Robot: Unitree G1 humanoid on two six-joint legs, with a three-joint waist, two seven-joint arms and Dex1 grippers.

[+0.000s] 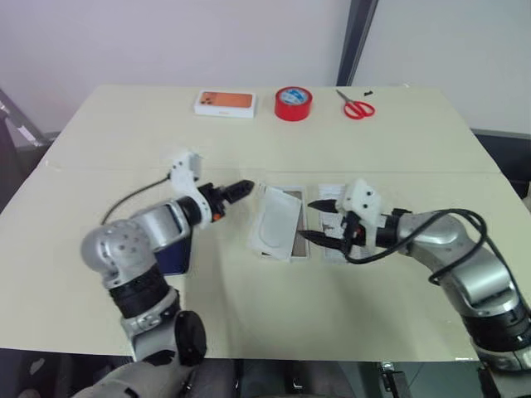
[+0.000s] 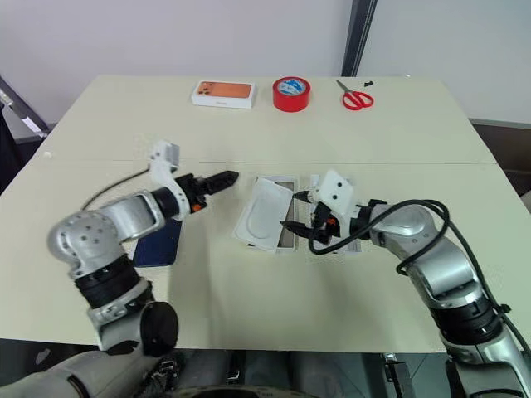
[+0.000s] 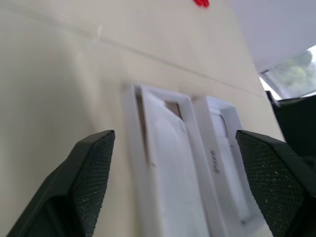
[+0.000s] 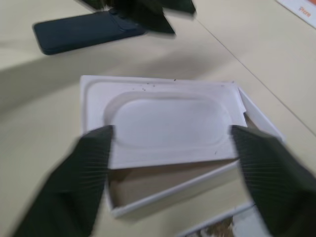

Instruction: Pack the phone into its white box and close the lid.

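Note:
The white box lies mid-table with its brownish floor partly showing. A white insert with a rounded recess rests askew on top of it. The lid lies right beside the box, inner side up, partly under my right gripper. That gripper is open, its fingertips at the insert's right edge, one to each side. My left gripper hovers just left of the box, open and empty. The dark navy phone lies flat on the table further left, partly hidden under my left arm.
Along the far edge stand a small orange-topped box, a red tape roll and red scissors. A seam crosses the table just beyond the box. A black cable trails behind my left wrist.

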